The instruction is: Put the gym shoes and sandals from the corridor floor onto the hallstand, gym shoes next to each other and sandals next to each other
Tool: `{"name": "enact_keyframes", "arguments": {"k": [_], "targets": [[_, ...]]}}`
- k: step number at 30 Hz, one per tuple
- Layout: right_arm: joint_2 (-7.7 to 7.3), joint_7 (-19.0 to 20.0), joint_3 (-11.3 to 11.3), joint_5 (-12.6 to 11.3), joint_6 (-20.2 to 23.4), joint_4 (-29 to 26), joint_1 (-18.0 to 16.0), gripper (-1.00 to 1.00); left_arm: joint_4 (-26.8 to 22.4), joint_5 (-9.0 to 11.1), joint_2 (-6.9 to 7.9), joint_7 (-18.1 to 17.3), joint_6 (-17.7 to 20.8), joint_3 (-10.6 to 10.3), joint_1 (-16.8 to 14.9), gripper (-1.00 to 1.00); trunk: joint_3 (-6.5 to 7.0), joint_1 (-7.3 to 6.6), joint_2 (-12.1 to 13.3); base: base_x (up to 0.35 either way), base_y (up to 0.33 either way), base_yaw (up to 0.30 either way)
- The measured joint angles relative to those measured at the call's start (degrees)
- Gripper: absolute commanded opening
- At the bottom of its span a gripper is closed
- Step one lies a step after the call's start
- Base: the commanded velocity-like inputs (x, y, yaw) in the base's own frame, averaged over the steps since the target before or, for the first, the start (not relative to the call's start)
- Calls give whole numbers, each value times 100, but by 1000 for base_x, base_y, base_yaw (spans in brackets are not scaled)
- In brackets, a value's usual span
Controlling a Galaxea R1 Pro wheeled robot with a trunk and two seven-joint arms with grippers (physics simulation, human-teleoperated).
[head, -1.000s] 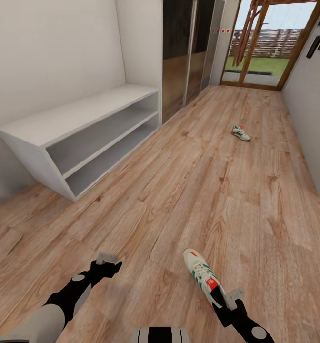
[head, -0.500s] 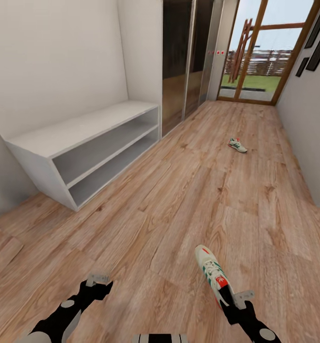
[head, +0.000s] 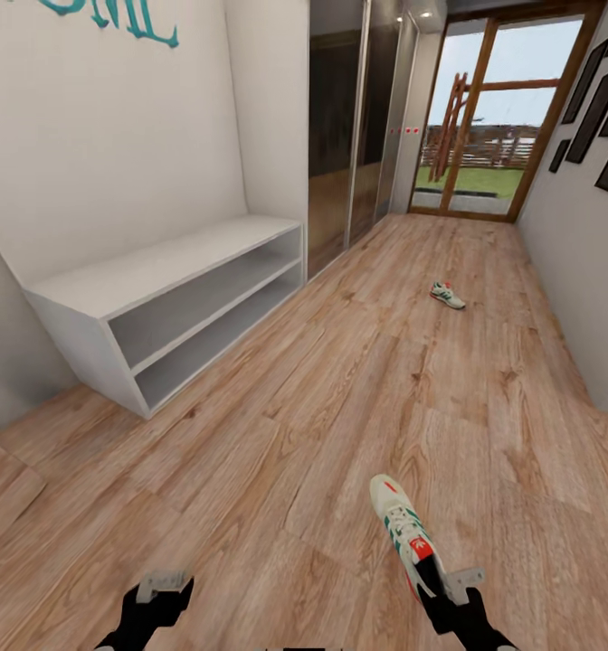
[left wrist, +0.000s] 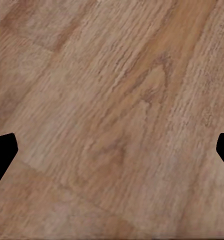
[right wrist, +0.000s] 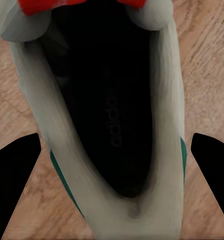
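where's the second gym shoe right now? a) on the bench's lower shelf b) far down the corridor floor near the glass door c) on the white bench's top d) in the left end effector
b: the far gym shoe lies alone on the corridor floor toward the glass door.

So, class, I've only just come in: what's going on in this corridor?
A two-armed robot is tidying shoes. Its right hand is at the heel of a sneaker, its fingers either side of the shoe's opening; they grip it. The left hand is open over bare floor. A second sneaker lies further down the corridor. The white bench by the left wall holds no shoes on top or in the shelf parts in view.
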Motion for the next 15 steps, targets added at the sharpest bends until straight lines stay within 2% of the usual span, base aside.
{"name": "enact_keyframes", "arguments": {"k": [8, 11, 15], "targets": [[30, -222, -8, -18, -496, 517, 1, -100, -33, 33, 47, 12, -280, 213, 435, 100, 215, -176, 321, 0, 0, 0], [51, -447, -4, -20, -579, 703, 1, -100, -10, 32, 92, 13, -473, 321, 517, 100, 296, -242, 441, 0, 0, 0], [61, -501, 2, -22, -595, 752, 4, -100, 12, 15, 84, 9, -543, 364, 532, 100, 404, -330, 602, 0, 0, 0]]}}
